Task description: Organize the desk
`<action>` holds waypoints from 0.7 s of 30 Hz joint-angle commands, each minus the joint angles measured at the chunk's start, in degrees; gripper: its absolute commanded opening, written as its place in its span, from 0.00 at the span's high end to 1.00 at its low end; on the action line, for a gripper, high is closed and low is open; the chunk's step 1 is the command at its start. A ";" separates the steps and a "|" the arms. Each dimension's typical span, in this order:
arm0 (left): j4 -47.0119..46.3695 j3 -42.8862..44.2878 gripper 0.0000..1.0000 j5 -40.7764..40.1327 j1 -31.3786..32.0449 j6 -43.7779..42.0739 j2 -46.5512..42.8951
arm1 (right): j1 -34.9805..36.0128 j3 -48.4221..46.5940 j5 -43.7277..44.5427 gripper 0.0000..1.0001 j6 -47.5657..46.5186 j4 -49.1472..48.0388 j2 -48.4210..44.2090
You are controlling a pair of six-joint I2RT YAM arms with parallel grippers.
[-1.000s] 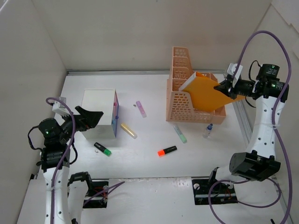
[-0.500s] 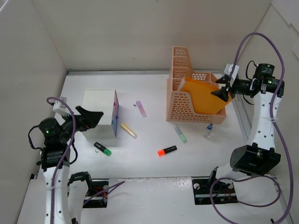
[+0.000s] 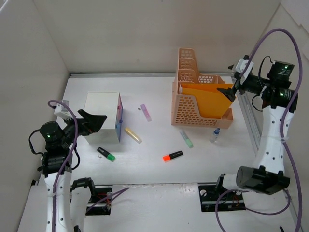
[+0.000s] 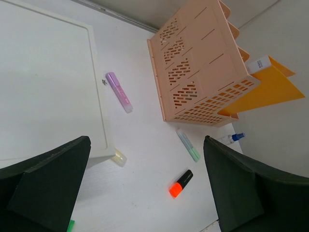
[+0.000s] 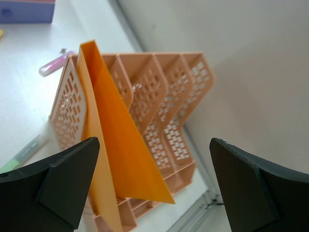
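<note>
Bench [image 3: 154, 169] spans beneath both arms. Right hand [image 3: 231, 93], open and empty, hangs over the orange folder [image 3: 205, 104] standing in the rack [image 3: 186, 110]. Left hand [image 3: 96, 122], also open, is the nearer to the green-tipped marker [image 3: 105, 154], which lies at its 5 o'clock with its long axis roughly 10-to-4.

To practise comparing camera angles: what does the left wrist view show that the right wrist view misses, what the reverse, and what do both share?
Left wrist only: the orange highlighter, the small bottle and the left fingers. Right wrist only: the right fingers. Both: the peach rack, the orange folder standing in it, the purple highlighter, the pale green highlighter and the white desk.
</note>
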State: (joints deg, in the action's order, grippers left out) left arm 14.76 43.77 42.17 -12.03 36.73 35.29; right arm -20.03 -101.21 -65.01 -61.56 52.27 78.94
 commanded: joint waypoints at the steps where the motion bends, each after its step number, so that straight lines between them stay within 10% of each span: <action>1: -3.34 3.34 0.00 0.81 0.17 0.36 1.18 | -0.45 -2.67 -1.78 0.02 11.19 -14.74 -5.81; 5: -3.08 4.74 0.05 0.80 0.69 0.62 3.02 | -0.10 -7.60 -8.53 0.02 19.53 -15.01 -6.07; 9: -1.67 6.68 0.31 1.24 1.22 -0.26 4.88 | 8.93 -1.82 -11.38 0.11 25.17 -14.74 -8.70; 12: -0.62 7.82 0.55 1.95 1.22 -0.96 5.41 | 30.78 7.76 6.52 0.61 22.81 -13.78 -11.78; 13: 0.43 8.08 0.59 2.04 1.83 -1.13 5.23 | 40.94 12.39 10.05 0.91 22.28 -14.38 -11.87; 14: 1.14 9.04 0.62 2.04 1.84 -1.66 5.06 | 42.43 14.70 7.56 0.98 24.88 -17.17 -11.88; 16: 3.51 10.19 0.74 1.69 2.45 -3.50 4.70 | 44.28 17.96 10.92 0.98 33.32 -21.76 -10.04; 21: 9.40 11.52 0.78 -0.42 3.51 -5.70 1.02 | 61.22 20.79 27.02 0.59 27.63 -22.12 -5.04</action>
State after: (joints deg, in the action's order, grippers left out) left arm 22.63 52.36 42.13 -8.78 33.52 38.24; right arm 32.53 -79.90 -49.25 -33.93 36.60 72.40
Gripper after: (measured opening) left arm 0.221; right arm 0.350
